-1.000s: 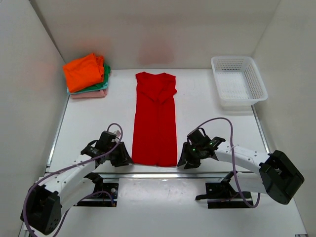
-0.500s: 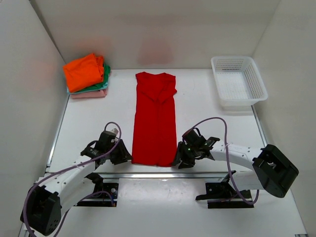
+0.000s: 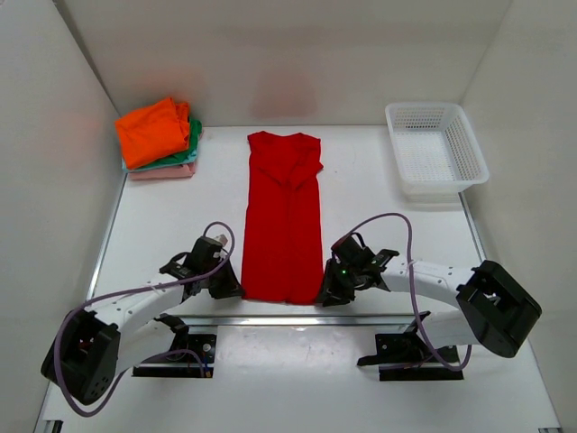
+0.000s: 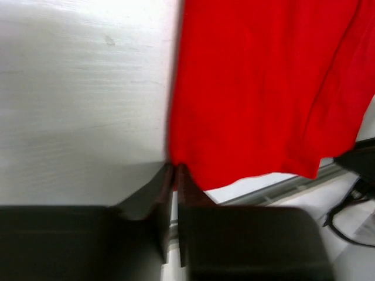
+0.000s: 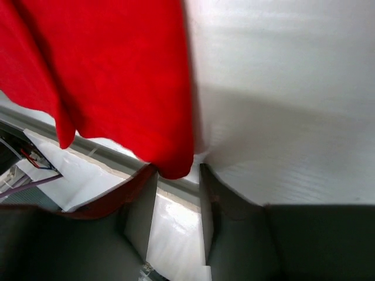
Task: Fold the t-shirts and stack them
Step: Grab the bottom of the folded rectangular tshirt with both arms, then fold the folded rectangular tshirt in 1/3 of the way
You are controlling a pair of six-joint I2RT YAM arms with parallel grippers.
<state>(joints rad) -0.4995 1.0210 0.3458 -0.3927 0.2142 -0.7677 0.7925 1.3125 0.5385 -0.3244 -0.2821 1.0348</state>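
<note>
A bright red t-shirt (image 3: 285, 216), folded lengthwise into a long strip, lies flat in the middle of the table. My left gripper (image 3: 236, 290) is at the strip's near left corner. In the left wrist view its jaws (image 4: 174, 168) are nearly together, with the tip of the red hem (image 4: 252, 105) pinched between them. My right gripper (image 3: 323, 296) is at the near right corner. In the right wrist view it (image 5: 177, 170) stands open, its fingers either side of the red hem corner (image 5: 174, 167). Folded orange (image 3: 153, 131), green (image 3: 192, 135) and pale pink (image 3: 162, 171) t-shirts are stacked at the back left.
A white mesh basket (image 3: 478, 161) stands at the back right. White walls enclose the table on the left, the back and the right. A metal rail (image 3: 270, 319) runs just behind both grippers.
The left gripper slid right to the shirt's near left corner and closed on it. The right gripper moved left onto the near right corner, and its jaws narrowed. The shirt lies as before.
</note>
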